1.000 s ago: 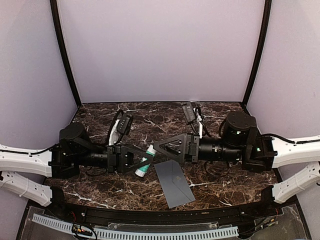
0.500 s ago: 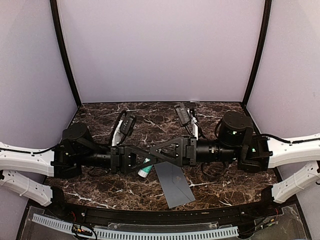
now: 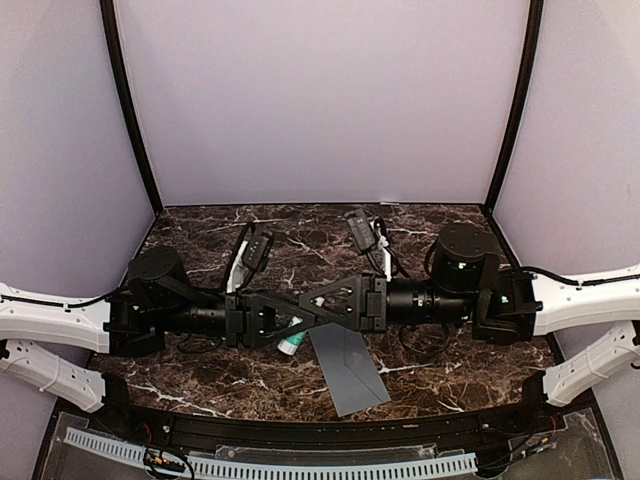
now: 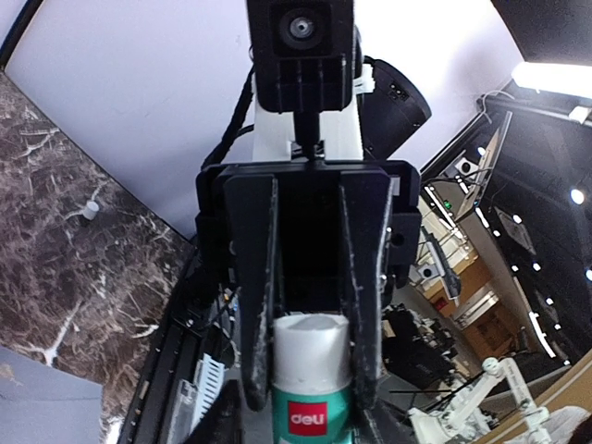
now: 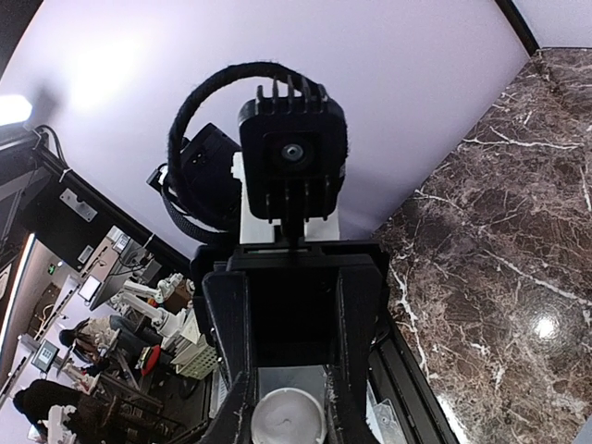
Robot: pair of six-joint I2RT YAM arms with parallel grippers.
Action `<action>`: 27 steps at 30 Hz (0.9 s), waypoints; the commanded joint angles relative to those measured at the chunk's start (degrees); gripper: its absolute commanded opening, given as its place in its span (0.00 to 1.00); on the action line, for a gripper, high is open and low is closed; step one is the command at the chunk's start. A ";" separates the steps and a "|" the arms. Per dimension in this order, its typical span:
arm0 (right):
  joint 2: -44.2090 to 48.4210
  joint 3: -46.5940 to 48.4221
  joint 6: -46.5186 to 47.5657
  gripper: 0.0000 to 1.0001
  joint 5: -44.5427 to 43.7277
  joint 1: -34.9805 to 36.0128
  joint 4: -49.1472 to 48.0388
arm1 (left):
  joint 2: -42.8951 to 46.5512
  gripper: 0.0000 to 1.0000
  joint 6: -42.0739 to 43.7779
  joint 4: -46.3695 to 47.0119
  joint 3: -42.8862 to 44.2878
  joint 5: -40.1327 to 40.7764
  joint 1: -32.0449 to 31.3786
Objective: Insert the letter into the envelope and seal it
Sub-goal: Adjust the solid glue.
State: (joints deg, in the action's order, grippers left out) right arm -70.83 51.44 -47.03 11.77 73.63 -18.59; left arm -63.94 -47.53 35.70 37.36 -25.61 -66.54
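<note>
The left tool (image 5: 289, 407) reaches rightward over the dark marble worktop (image 3: 200, 235). Its fingers lie close along both sides of a white glue stick (image 3: 289, 340) with a green label. Whether they actually grip it, I cannot tell. From the other side the right tool (image 4: 310, 370) meets it, its jaws closed against the stick's white cap end. Just nearer than the two tools, the envelope (image 3: 352, 370) lies flat on the worktop. Its long axis runs diagonally from far-left to near-right, and its far end is hidden beneath the tools. Which way its flap points cannot be made out.
</note>
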 commanded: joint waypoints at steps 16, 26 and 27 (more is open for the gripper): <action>3.62 0.16 -1.64 0.10 -9.25 -0.89 3.12 | 3.30 0.49 -1.11 0.02 -3.24 0.73 -0.12; 3.79 -1.01 -3.23 0.09 -9.84 -1.09 0.54 | 2.36 0.41 -1.95 2.63 -3.36 0.77 -0.17; 3.70 -1.07 -3.32 0.09 -9.84 -1.07 0.37 | 1.81 0.40 -2.19 3.39 -3.36 0.75 -0.17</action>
State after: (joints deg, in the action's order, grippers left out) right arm -67.85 50.96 -49.60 2.85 72.97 -14.76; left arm -61.82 -49.28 35.18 34.33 -24.40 -66.54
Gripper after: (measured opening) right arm 0.189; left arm 0.415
